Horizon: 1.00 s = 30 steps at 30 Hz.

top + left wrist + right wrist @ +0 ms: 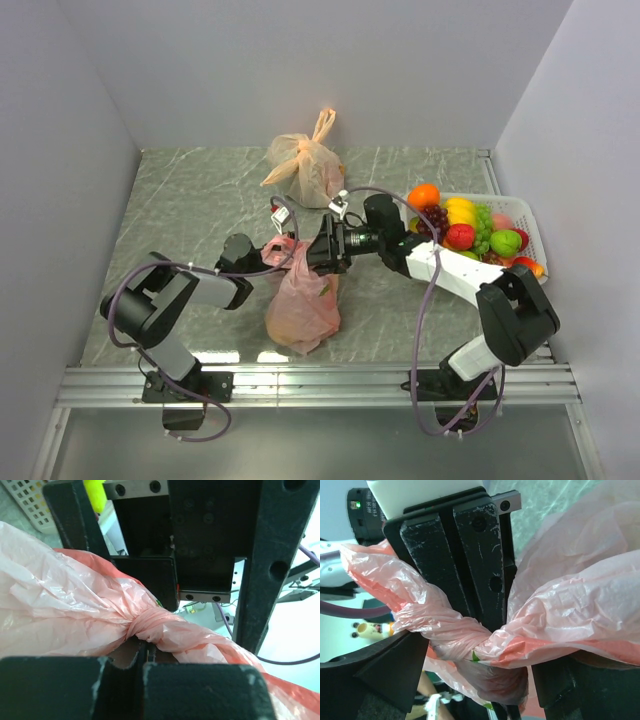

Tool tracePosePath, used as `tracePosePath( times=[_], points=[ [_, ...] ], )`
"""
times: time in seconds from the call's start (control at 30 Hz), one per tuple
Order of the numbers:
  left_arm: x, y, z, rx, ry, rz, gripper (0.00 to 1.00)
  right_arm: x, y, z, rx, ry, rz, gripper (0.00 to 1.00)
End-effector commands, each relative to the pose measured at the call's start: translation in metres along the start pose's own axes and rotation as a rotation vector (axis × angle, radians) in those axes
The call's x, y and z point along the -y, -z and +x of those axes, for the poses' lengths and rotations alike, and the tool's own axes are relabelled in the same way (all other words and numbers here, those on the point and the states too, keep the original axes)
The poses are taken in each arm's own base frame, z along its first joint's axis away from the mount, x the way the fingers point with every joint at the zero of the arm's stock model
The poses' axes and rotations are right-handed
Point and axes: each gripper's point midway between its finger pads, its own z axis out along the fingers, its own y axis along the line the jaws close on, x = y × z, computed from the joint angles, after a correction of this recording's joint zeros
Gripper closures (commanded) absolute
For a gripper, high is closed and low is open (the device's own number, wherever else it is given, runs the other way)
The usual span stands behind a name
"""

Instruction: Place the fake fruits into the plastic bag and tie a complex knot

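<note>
The pink-red plastic bag [300, 308] lies in the middle of the table, bulging with contents. Its handles are twisted into a knot [149, 625] between the two grippers; the knot also shows in the right wrist view [465, 640]. My left gripper [278, 250] [143, 666] is shut, pinching bag plastic just below the knot. My right gripper [320, 248] [480, 680] is open, its jaws wide apart on either side of the twisted plastic. Several fake fruits [470, 230] lie in a basket at the right: an orange [424, 195], grapes, a green apple, yellow pieces.
A white slatted basket [533, 232] holds the loose fruits at the right wall. A pale orange bag [305, 165] with upright tied handles stands at the back centre. The metal rail [320, 382] runs along the near edge. Walls close in left, right and back.
</note>
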Motion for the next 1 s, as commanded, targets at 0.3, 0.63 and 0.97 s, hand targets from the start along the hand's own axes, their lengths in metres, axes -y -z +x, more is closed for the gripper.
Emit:
tracePosePath(
  times=[0.3,0.63,0.97],
  points=[
    [0.032,-0.003,-0.025,0.097,-0.127,0.133,1.00,0.017,0.066,-0.008,0.022,0.444,0.289,0.09],
    [0.036,-0.008,-0.030,0.102,-0.065,0.143,1.00,0.013,0.088,0.006,0.047,0.500,0.280,0.50],
    [0.045,-0.020,-0.032,0.101,0.043,0.145,0.99,0.011,0.065,-0.006,0.075,0.448,0.214,0.61]
  ],
)
